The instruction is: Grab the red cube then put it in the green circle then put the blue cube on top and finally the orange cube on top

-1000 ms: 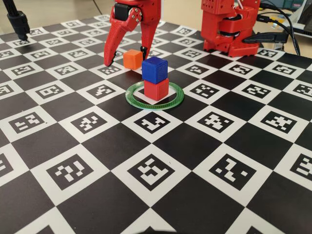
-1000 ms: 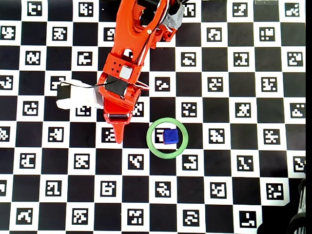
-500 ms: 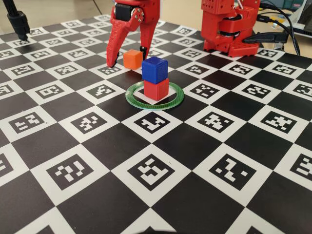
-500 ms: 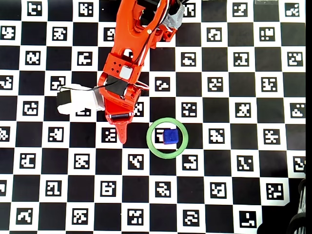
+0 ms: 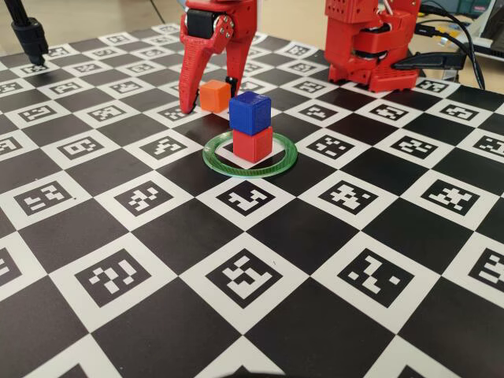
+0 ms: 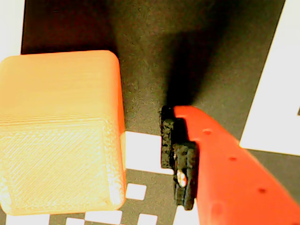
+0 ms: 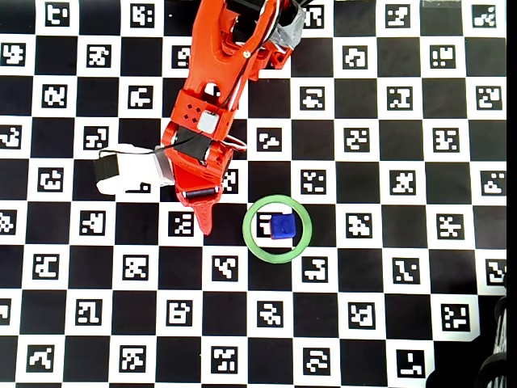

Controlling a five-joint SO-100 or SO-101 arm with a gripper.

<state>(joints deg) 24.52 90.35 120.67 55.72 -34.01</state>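
Now gripper [image 5: 208,96] has narrowed around the orange cube [image 5: 213,94] since a second ago; jaws straddle it, not yet clamped, a gap showing in wrist view. Blue cube [image 5: 250,112] sits on red cube [image 5: 252,143] inside green circle [image 5: 216,162], mid-board. Last pick imminent.

orange cube [image 6: 58,131]: plastic, matt, fine layered ridges
claw [image 6: 154,154]: red plastic, smooth; black rough pad
counter [image 5: 260,244]: matt printed sheet

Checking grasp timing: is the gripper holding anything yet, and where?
Nothing held. The open gripper straddles the orange cube, with a gap visible beside it.
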